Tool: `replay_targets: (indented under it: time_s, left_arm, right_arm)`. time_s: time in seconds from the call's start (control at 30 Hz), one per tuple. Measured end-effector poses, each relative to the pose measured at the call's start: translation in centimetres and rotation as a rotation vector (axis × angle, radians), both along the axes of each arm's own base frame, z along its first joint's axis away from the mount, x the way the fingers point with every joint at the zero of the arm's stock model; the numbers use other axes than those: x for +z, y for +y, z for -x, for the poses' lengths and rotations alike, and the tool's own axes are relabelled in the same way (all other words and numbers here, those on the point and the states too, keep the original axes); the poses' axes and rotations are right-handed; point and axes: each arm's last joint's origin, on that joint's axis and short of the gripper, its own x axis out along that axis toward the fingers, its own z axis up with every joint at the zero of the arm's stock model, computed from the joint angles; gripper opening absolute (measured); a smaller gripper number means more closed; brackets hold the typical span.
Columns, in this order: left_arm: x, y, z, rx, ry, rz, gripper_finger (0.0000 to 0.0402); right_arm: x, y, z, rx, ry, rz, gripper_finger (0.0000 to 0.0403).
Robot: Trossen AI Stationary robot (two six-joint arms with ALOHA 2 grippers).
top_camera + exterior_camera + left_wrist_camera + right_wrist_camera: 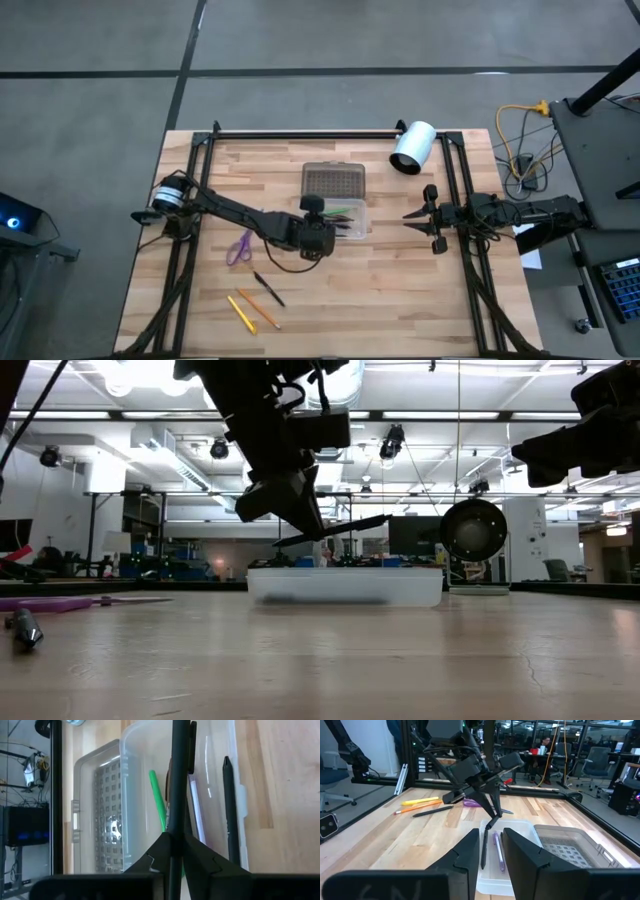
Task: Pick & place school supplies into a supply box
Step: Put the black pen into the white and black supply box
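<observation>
I see left gripper [318,238] clamped on dark pen [178,780], hovering over supply box [352,226] at table centre. Green pen [158,800] lies inside. Right gripper [422,219] waits at right, fingers apart.

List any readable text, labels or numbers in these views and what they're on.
None readable in any view.
Supply box, its lid, the pens in the box: no print visible.
White cylinder: blank.
Background lab screens and signs in the low and right wrist views: too blurred to read.
</observation>
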Motion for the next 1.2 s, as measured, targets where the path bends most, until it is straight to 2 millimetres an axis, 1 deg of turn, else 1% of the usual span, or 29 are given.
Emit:
replay_targets:
  time_s: [0.37,0.5,0.7,0.87,1.0,1.2]
  left_arm:
    - [-1.1,1.4,0.5,0.029,0.044,-0.011,0.0025]
    - [-1.2,1.5,0.3,0.033,0.017,-0.007,0.0026]
    - [-1.0,1.5,-0.2,0.031,-0.040,0.007,0.0050]
    - [-1.0,1.5,-0.2,0.021,-0.034,0.001,0.0070]
    - [-1.0,1.2,-0.1,0.004,-0.025,-0.004,0.0072]
    - [-1.1,0.0,0.3,-0.074,0.030,-0.030,0.0073]
  right_arm:
    - [0.0,0.0,0.0,0.000,0.000,0.000,0.0070]
    - [0.0,0.0,0.0,0.000,0.000,0.000,0.0068]
    - [0.0,0.0,0.0,0.000,0.000,0.000,0.0076]
    - [0.0,0.0,0.0,0.000,0.000,0.000,0.0082]
    - [0.0,0.0,0.0,0.000,0.000,0.000,0.0079]
    - [0.0,0.0,0.0,0.000,0.000,0.000,0.0069]
